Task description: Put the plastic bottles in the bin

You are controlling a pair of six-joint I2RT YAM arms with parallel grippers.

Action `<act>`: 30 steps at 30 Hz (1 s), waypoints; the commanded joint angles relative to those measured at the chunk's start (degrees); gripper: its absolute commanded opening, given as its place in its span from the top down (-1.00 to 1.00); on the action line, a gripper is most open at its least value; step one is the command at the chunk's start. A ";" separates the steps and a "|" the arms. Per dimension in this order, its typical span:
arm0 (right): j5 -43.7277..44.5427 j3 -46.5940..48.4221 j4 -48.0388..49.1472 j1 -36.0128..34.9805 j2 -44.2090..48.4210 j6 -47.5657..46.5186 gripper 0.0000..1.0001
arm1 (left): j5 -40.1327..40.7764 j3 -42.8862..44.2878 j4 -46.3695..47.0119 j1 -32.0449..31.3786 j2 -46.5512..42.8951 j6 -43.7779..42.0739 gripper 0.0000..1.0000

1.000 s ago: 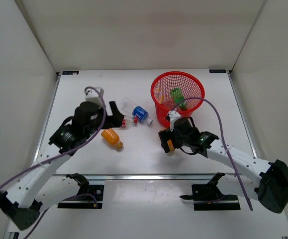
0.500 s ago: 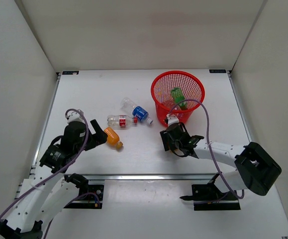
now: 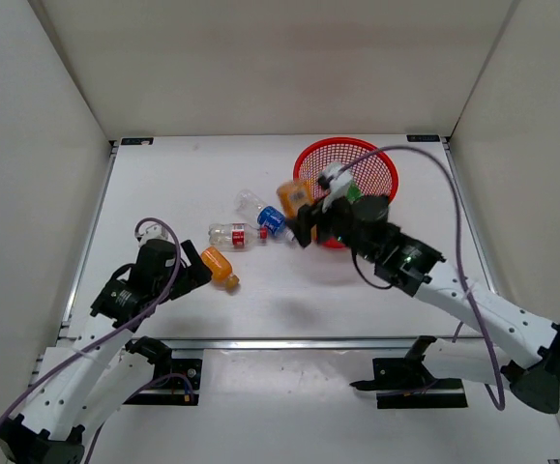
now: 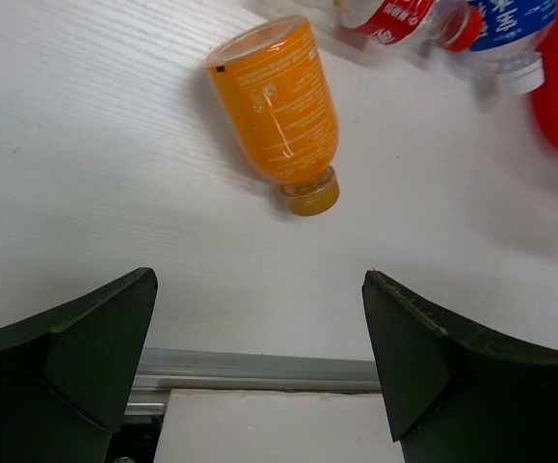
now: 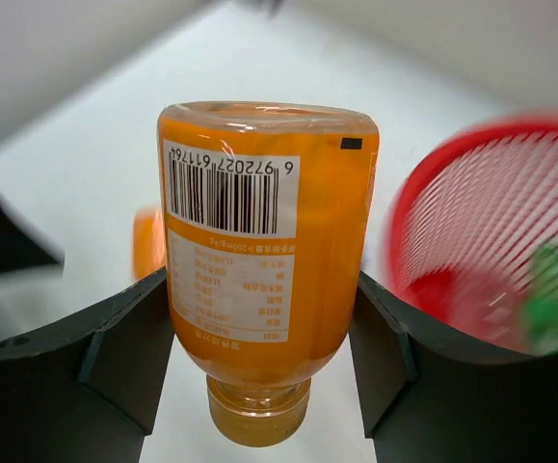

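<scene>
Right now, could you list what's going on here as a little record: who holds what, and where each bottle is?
right gripper: shut on the held orange bottle, in the air beside the left rim of the bin
left gripper: open, empty, low over the table
second orange bottle: lying on the table just ahead of the left gripper
blue-labelled bottle: lying on the table, left of the bin
red-labelled bottle: lying next to the blue-labelled one
inside the bin: green bottle; other contents unclear

I am holding one orange bottle point(image 3: 290, 196) at the red bin's point(image 3: 352, 143) nine o'clock; the other orange bottle point(image 3: 219, 268) is lying at eight.
</scene>
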State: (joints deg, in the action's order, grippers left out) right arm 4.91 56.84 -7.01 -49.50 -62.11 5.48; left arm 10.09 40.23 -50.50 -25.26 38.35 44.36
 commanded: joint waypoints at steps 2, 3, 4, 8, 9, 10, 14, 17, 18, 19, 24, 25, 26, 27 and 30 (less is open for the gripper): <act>-2.88 9.14 1.92 12.10 -2.83 -4.77 0.25 | -0.60 -0.76 2.16 0.65 1.90 0.64 -0.98; -3.93 11.95 1.47 15.45 -5.28 -4.86 0.22 | -1.20 -0.76 2.60 0.65 2.34 0.82 -0.98; -4.38 12.85 0.25 16.70 -8.09 -4.95 0.19 | -1.91 -1.37 3.91 1.08 2.61 1.08 -0.97; -6.31 15.49 -0.02 22.85 -15.22 -6.45 0.02 | -2.00 -2.18 7.34 0.91 4.71 1.78 -0.97; -6.49 16.37 -1.16 23.73 -15.93 -6.53 -0.09 | -1.83 -1.91 7.43 1.17 6.11 1.61 -0.97; -6.31 17.07 -2.13 23.39 -17.25 -6.36 -0.14 | -2.09 -1.99 7.87 0.91 6.47 1.70 -0.97; -5.35 18.22 -1.96 22.43 -17.44 -7.14 -0.81 | -0.25 -1.47 9.19 0.65 10.68 1.17 -0.97; -1.59 19.27 -2.48 21.90 -15.51 -8.11 -0.99 | 0.02 -1.47 10.51 0.82 13.59 0.90 -0.97; -1.31 19.27 -2.75 21.81 -15.24 -8.11 -0.98 | -0.24 -1.21 11.03 0.91 14.55 0.73 -0.97; 0.18 18.75 -2.92 21.90 -13.85 -8.89 -0.98 | 0.54 -1.12 11.56 0.74 15.52 0.82 -0.97; 5.11 14.11 -7.66 23.56 -6.99 -7.50 -0.98 | -0.24 -2.60 16.65 1.17 18.25 1.96 -0.97; 5.11 12.26 -8.89 24.18 -5.24 -5.67 -0.98 | -0.68 -2.87 18.23 1.35 18.86 2.31 -0.98; 4.50 11.46 -10.47 26.27 -3.48 -3.82 -0.98 | 0.36 -3.05 19.11 1.61 19.39 2.40 -0.98; 2.93 9.28 -12.14 28.47 -1.89 -2.07 -0.99 | 0.63 -2.88 19.73 1.27 20.44 2.75 -0.97; -1.20 3.73 -16.09 35.23 3.47 0.94 -0.99 | 2.57 -2.18 21.93 1.35 24.04 3.63 -0.97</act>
State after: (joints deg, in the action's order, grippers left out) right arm 5.82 64.05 -17.02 -19.00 -61.39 2.24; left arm 10.55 37.85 -32.71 -24.29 60.55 46.65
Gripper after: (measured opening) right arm 0.993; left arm 0.986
